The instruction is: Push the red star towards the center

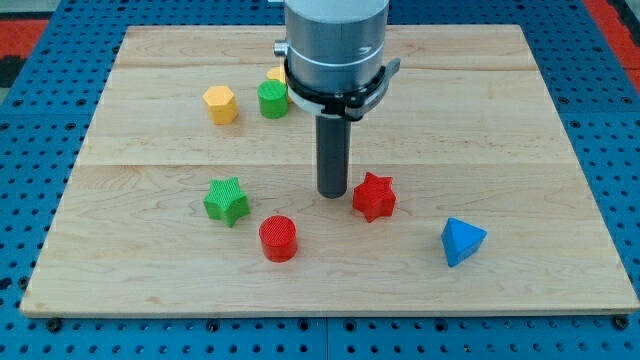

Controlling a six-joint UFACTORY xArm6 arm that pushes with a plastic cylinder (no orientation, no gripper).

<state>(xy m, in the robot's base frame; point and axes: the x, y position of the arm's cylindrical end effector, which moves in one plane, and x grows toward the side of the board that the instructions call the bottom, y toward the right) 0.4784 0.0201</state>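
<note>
Pale wooden board (560,150), blue perforated surface (40,150) beneath, even light

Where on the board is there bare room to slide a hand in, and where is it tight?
Free: the view's right side, above the blue block, and the view's left edge beside the green star. Crowded: my tip sits just left of the red star, with the red cylinder nearby; the yellow hexagon and green cylinder cluster at upper left.
</note>
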